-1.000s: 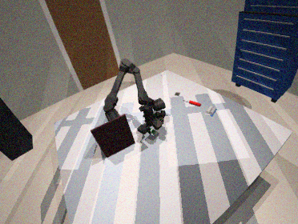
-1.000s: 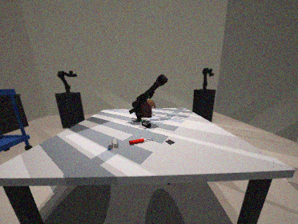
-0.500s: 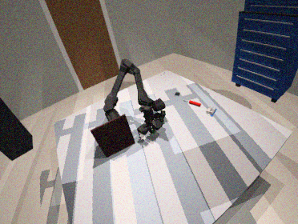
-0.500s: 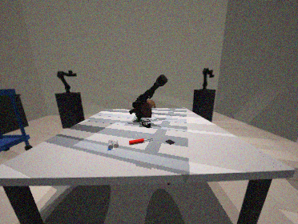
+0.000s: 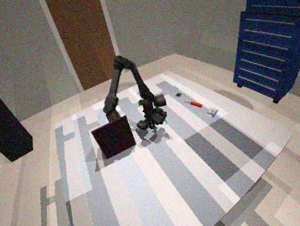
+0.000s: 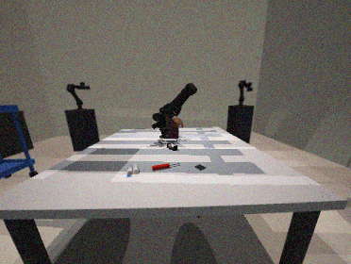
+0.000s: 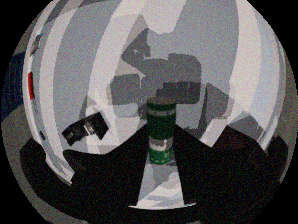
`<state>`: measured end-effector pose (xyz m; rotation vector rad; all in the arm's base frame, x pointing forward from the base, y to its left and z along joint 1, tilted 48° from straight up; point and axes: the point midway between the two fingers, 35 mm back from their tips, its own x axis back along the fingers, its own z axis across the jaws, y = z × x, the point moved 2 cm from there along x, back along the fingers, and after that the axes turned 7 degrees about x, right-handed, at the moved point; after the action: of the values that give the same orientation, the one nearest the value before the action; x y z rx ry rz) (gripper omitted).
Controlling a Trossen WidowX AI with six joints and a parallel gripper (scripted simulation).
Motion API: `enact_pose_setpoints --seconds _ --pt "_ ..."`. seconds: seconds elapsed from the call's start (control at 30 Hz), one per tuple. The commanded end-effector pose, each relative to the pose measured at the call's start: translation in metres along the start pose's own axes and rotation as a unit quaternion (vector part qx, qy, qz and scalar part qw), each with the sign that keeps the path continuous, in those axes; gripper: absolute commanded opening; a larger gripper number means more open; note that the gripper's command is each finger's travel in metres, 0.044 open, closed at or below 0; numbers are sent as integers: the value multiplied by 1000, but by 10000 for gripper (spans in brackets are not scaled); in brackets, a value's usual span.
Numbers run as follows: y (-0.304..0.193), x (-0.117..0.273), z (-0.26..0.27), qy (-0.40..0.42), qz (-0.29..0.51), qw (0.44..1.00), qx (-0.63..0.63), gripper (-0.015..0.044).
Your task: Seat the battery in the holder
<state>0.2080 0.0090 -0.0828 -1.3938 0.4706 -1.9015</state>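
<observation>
While the arm [image 5: 133,77] bends down over the striped table [image 5: 210,161], its gripper [image 7: 160,137] pinches the green battery [image 7: 160,132] between dark fingers, low over the tabletop just right of a dark red box [image 5: 114,136]. To the battery's left in the wrist view lies the dark holder [image 7: 87,128]. Farther right on the table rest a red tool [image 5: 196,104] and a small white-and-blue item [image 5: 212,111].

Arm bent low, gripper [image 7: 160,137] clamped on battery [image 7: 160,129].
</observation>
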Motion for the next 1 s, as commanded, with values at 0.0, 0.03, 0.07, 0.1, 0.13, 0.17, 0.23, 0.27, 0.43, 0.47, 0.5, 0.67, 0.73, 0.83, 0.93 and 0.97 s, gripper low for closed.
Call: enact_pose_setpoints --seconds 0.0,0.03,0.07,0.1,0.13,0.17,0.23,0.27,0.43,0.47,0.5,0.67,0.73,0.83,0.93,0.97 --pt "3 4 12 -1 -4 997 80 82" --pt "4 4 17 -1 -4 994 109 82" --pt "4 5 21 -1 -4 990 138 82" --pt "5 6 25 -1 -5 986 167 82" --pt "5 7 30 -1 -5 981 196 82" --pt "5 7 34 -1 -5 974 225 82" --pt "5 9 43 -1 -5 960 282 82" --pt "5 10 48 -1 -5 951 310 82" --pt "3 14 70 -2 -6 895 446 82" --pt "2 14 74 -2 -6 881 472 82" --pt "1 15 79 -2 -6 867 498 82" --pt "-4 19 101 -3 -7 784 620 82" --pt "-7 21 110 -3 -8 746 666 82" --pt "-12 24 124 -3 -9 684 729 82" --pt "-18 27 137 -4 -9 617 787 82" --pt "-20 28 141 -4 -10 598 801 82"
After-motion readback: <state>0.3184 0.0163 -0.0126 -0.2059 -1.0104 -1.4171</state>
